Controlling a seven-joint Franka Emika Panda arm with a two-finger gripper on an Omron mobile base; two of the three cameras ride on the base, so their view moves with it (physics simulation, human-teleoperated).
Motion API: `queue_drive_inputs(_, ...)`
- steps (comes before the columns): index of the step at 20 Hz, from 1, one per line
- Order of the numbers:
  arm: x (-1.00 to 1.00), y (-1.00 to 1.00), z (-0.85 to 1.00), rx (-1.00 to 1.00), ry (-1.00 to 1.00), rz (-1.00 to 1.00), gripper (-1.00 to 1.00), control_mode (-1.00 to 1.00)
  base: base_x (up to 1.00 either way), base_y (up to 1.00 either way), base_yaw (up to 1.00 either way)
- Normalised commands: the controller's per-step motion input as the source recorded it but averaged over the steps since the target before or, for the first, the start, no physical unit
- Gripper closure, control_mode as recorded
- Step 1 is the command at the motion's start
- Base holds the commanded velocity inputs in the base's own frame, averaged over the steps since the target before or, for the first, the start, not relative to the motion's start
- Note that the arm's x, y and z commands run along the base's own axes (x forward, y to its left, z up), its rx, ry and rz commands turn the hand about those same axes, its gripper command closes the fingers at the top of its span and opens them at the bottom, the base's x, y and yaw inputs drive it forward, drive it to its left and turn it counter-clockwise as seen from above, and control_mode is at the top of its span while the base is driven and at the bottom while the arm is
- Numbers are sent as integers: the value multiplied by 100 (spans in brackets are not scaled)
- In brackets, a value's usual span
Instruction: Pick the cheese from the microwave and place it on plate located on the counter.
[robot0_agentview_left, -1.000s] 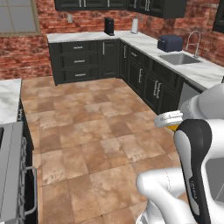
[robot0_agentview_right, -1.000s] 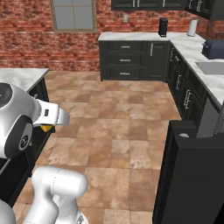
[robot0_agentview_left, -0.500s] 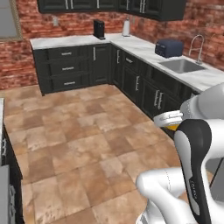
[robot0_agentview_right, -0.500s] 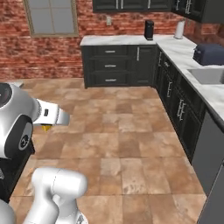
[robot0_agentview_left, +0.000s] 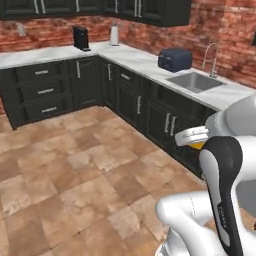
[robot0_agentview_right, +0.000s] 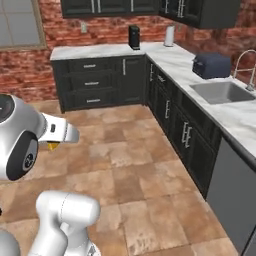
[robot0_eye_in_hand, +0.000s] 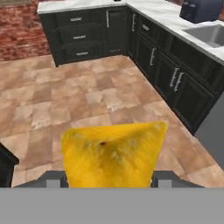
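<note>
Gripper (robot0_eye_in_hand: 109, 181): clamped on the cheese (robot0_eye_in_hand: 111, 154), carried above the tiled floor (robot0_eye_in_hand: 65, 100); base has swung over the past second, bringing the counter (robot0_agentview_right: 175, 60) with sink (robot0_agentview_right: 222, 91) into fuller view, so transport toward the plate is judged underway.

One cheese wedge (robot0_eye_in_hand: 113, 154), one steel sink (robot0_agentview_right: 222, 92), one dark toaster (robot0_agentview_right: 211, 65), one paper-towel roll (robot0_agentview_right: 169, 35), one black coffee machine (robot0_agentview_right: 133, 37).
</note>
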Motion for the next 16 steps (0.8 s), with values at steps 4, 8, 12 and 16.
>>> queue_drive_inputs(4,0,0,0,0,0,0,100,100,33,24,-85)
queue_drive_inputs(8,0,0,0,0,0,0,100,100,13,23,-93)
queue_drive_inputs(12,0,0,0,0,0,0,100,100,26,35,-88)
queue_drive_inputs(16,0,0,0,0,0,0,100,100,62,65,-77)
